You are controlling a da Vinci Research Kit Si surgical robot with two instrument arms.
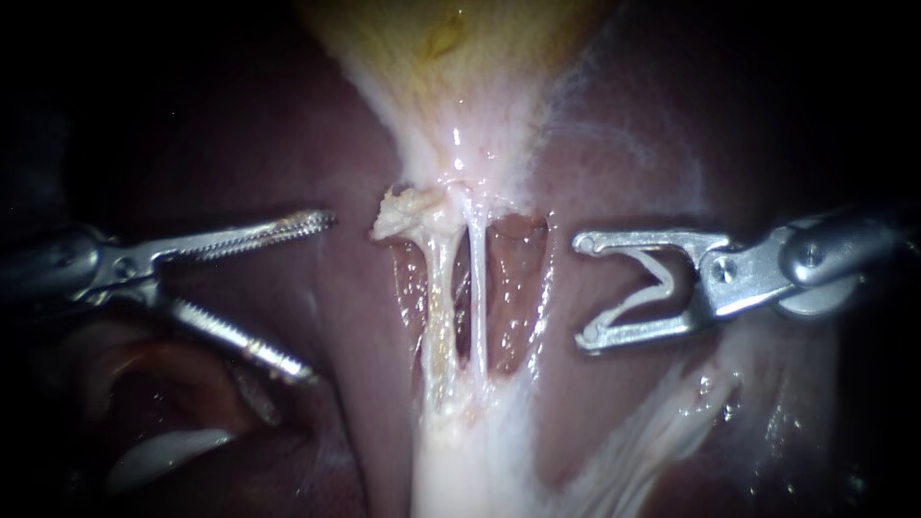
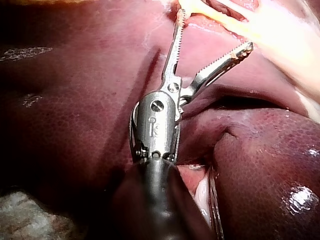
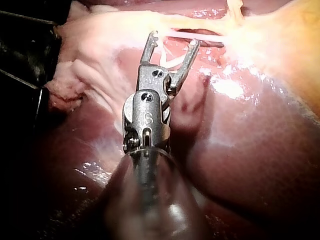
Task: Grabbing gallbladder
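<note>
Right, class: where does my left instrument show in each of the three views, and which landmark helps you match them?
Endoscope view: the left instrument enters from the left, jaws open, short of the tubes.
Left wrist view: it fills the middle, jaws open toward the pale tissue.
Right wrist view: not identifiable; only the right instrument, holding a clip.
Shared landmark: the two pale tubes stretched over the liver.

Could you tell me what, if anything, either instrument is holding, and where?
Left instrument: nothing. Right instrument: a clip, held by its two legs.
</note>
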